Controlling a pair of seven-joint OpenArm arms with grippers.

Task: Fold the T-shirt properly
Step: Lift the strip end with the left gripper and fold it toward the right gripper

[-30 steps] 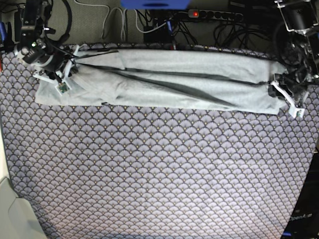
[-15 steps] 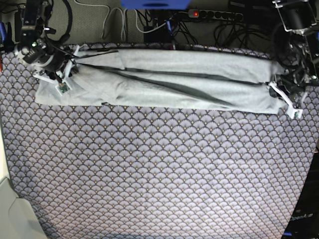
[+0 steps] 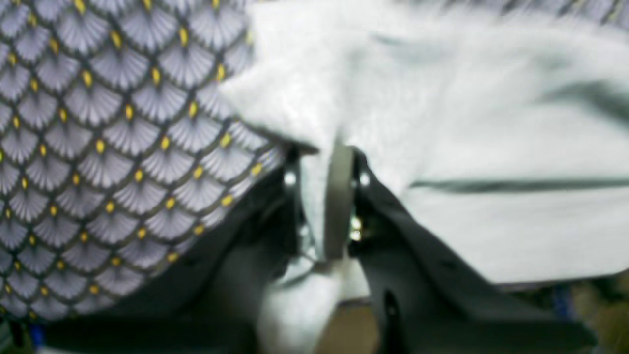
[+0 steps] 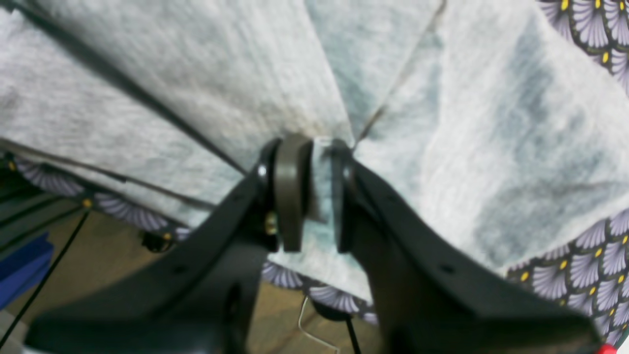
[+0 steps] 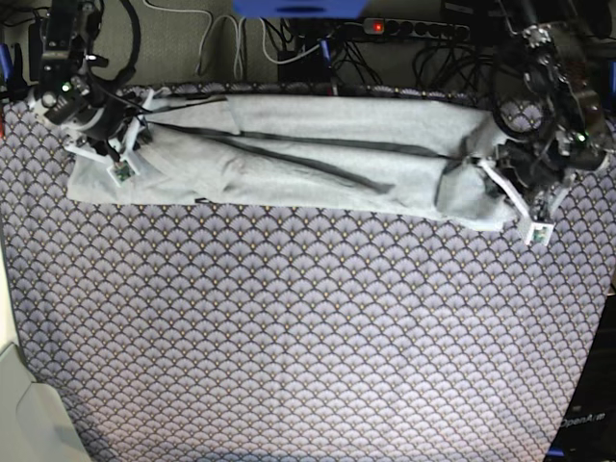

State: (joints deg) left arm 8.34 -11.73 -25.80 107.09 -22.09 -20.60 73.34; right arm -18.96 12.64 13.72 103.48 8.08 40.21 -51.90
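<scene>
Across the far part of the surface, from ten o'clock round to two, lies the heather-grey T-shirt, drawn out in a long, narrow strip over the scallop-patterned tablecloth. Over at two o'clock, the left tool has its jaws closed on a bunched fold of the shirt, and the cloth rumples up around the fingertips. At ten o'clock the right tool also pinches the fabric, with wrinkles and a seam running away from its tips. Dark creases slant along the middle of the strip, between its far and near layers. Up at twelve o'clock, beyond the shirt, I can see white cable looping about.
</scene>
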